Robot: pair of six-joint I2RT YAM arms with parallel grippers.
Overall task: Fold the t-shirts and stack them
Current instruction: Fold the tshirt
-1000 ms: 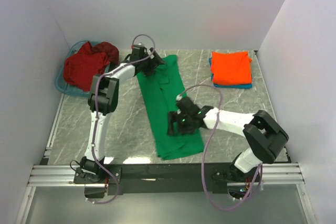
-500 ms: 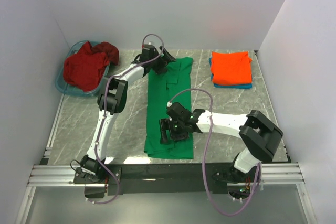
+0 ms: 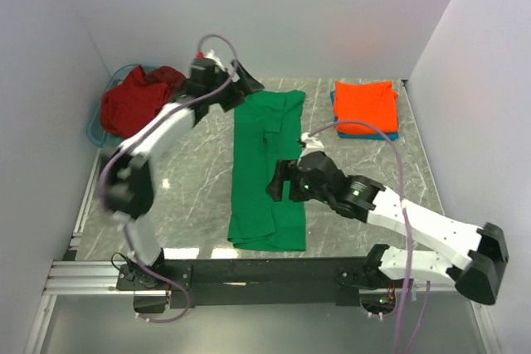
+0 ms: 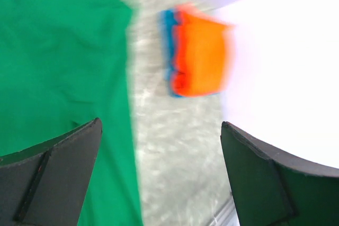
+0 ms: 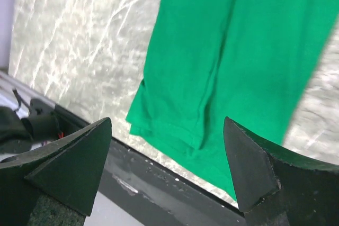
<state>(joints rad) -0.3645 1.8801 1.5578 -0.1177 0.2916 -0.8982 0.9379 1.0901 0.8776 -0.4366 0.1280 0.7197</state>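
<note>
While the green t-shirt point(image 3: 267, 172) is lying flat as a long folded strip down the middle of the counter point(image 3: 191, 196), neither arm is holding anything. The left gripper point(image 3: 246, 86) is hanging wide open by the strip's far left corner, and the right gripper point(image 3: 279, 189), also spread wide, is hovering over its near half. The orange t-shirt point(image 3: 365, 105) is sitting folded on the blue t-shirt point(image 3: 369, 134) at far right. The dark red t-shirt point(image 3: 133, 107) is slumping in a light blue basket point(image 3: 95, 132).
</note>
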